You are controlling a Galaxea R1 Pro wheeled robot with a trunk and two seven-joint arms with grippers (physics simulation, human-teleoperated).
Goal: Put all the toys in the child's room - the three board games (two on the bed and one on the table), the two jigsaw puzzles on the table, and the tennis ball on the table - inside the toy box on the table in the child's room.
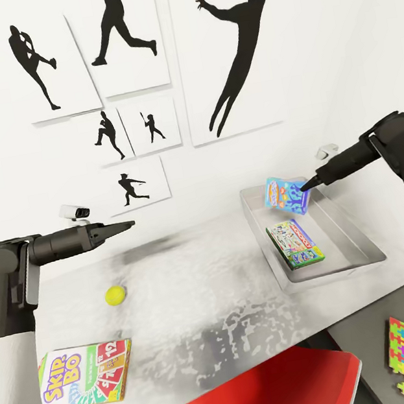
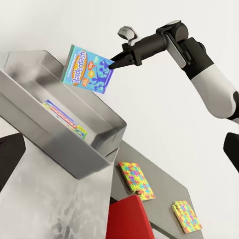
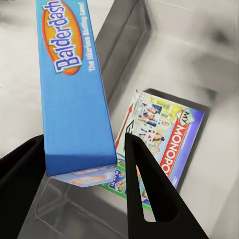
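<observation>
My right gripper is shut on the corner of a blue board game, which hangs tilted over the far end of the grey toy box. The right wrist view shows this blue box clamped between both fingers above the bin. A green-edged board game lies flat inside the bin. On the table rest the tennis ball and the SKIP-BO board game. My left gripper hovers open and empty above the table, beyond the ball. Two jigsaw puzzles lie on the dark lower section.
A red chair stands at the table's near edge, between the pale top and the dark lower section. A white wall with framed silhouette pictures runs right behind the table and the bin.
</observation>
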